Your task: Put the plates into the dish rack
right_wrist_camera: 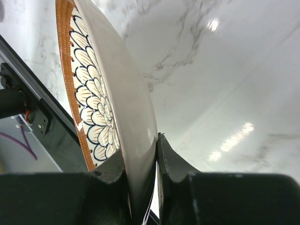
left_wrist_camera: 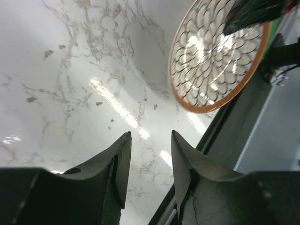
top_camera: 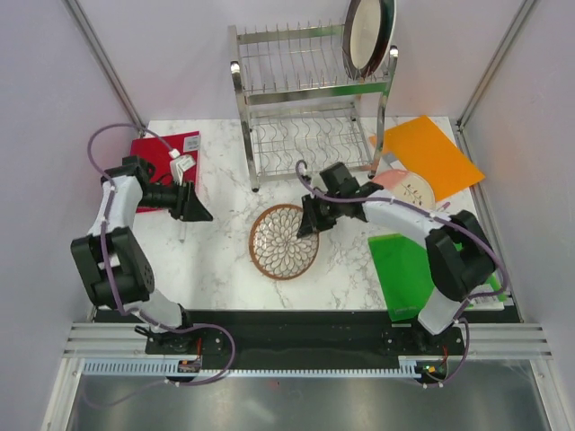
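Note:
The brown plate with the white petal pattern [top_camera: 284, 241] is near the table's middle. My right gripper [top_camera: 310, 222] is shut on its right rim, which shows clamped between the fingers in the right wrist view [right_wrist_camera: 136, 140]. The same plate shows in the left wrist view [left_wrist_camera: 213, 61]. A cream plate [top_camera: 368, 36] with a dark rim stands upright in the upper shelf of the chrome dish rack [top_camera: 310, 99]. A pink-and-cream plate [top_camera: 413, 189] lies at the right, partly hidden by my right arm. My left gripper [top_camera: 198, 213] is open and empty over the marble, left of the brown plate; its jaws show apart in the left wrist view [left_wrist_camera: 150, 161].
An orange board [top_camera: 431, 157] lies right of the rack. A green board [top_camera: 400, 269] lies at the front right under my right arm. A red board [top_camera: 171, 148] lies at the back left behind my left arm. Enclosure walls close in both sides.

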Available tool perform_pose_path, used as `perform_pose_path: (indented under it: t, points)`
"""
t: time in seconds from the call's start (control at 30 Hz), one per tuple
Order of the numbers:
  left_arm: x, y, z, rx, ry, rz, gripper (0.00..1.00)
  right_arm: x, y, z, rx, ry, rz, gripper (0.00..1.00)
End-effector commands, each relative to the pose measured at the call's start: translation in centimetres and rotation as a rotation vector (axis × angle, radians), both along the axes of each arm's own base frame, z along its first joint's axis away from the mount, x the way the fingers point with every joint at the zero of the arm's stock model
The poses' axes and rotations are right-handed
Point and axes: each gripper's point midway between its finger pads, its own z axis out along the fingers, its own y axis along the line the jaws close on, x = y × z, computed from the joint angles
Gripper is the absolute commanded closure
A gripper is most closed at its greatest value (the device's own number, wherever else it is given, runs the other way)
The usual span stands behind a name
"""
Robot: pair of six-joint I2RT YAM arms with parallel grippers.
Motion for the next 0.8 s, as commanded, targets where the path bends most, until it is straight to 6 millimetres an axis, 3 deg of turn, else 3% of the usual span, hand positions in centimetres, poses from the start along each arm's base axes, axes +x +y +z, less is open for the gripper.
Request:
perform_pose_path:
  t: [0.0, 0.07, 0.1, 0.17, 0.2, 0.23, 0.27, 0.33, 0.37, 0.4, 0.43, 0.47, 0.5, 0.57, 0.6, 0.63, 0.67, 0.7, 0.77]
  points:
    - [0.1, 0.7, 5.5, 0.102, -0.222, 0.053, 0.54, 1.4, -1.0, 15.2, 0.064, -0.381, 0.189, 1.0]
    - [-0.1, 0.7, 6.9, 0.123, -0.315, 0.074, 0.52, 1.8, -1.4, 19.8, 0.084, -0.489, 0.178, 1.0]
    - [-0.2, 0.5, 7.3, 0.116, -0.334, 0.083, 0.52, 2.1, -1.3, 23.6, 0.113, -0.57, 0.171, 1.0]
    - [-0.3, 0.3, 7.4, 0.109, -0.362, 0.09, 0.51, 2.8, -1.9, 27.7, 0.12, -0.683, 0.139, 1.0]
    - [-0.4, 0.1, 7.8, 0.097, -0.363, 0.101, 0.51, 3.1, -2.2, 31.7, 0.151, -0.776, 0.11, 1.0]
    - [-0.5, 0.1, 7.8, 0.09, -0.364, 0.105, 0.51, 4.4, -3.1, 33.7, 0.121, -0.845, 0.03, 1.0]
    - [-0.5, -0.1, 7.9, 0.084, -0.363, 0.105, 0.51, 4.6, -3.8, 37.8, 0.154, -0.941, -0.02, 1.0]
    - [-0.7, -0.3, 8.1, 0.069, -0.367, 0.101, 0.52, 5.7, -4.4, 41.6, 0.167, -1.048, -0.091, 1.0]
    - [-0.5, -0.3, 8.2, 0.069, -0.377, 0.102, 0.52, 7.2, -5.8, 43.4, 0.112, -1.126, -0.177, 1.0]
    - [-0.4, -0.4, 8.6, 0.063, -0.383, 0.108, 0.53, 7.6, -6.9, 47.0, 0.137, -1.21, -0.262, 1.0]
    - [-0.3, -0.4, 8.7, 0.062, -0.389, 0.107, 0.53, 8.8, -7.2, 47.9, 0.123, -1.237, -0.323, 1.0]
    - [-0.1, -0.5, 8.9, 0.059, -0.397, 0.107, 0.53, 9.9, -9.0, 49.3, 0.081, -1.282, -0.436, 1.0]
    - [0.1, -0.5, 9.3, 0.055, -0.398, 0.112, 0.53, 10.2, -9.9, 52.4, 0.13, -1.355, -0.531, 1.0]
    - [0.4, -0.7, 9.6, 0.047, -0.393, 0.111, 0.53, 11.5, -11.6, 54.5, 0.122, -1.405, -0.712, 1.0]
    - [0.5, -0.8, 9.8, 0.043, -0.392, 0.112, 0.53, 12.0, -14.7, 56.1, 0.077, -1.427, -0.936, 1.0]
    - [0.5, -1.0, 9.8, 0.039, -0.391, 0.11, 0.53, 13.2, -14.2, 55.5, 0.035, -1.424, -0.993, 1.0]
    - [0.5, -1.1, 9.8, 0.036, -0.388, 0.113, 0.53, 13.1, -15.0, 56.1, 0.021, -1.434, -1.08, 1.0]
    - [0.5, -1.2, 9.7, 0.029, -0.38, 0.114, 0.53, 12.7, -17.4, 56.9, -0.033, -1.449, -1.264, 1.0]
    - [0.4, -1.4, 9.5, 0.025, -0.374, 0.111, 0.54, 13.5, -16.6, 56.0, -0.059, -1.475, -1.306, 1.0]
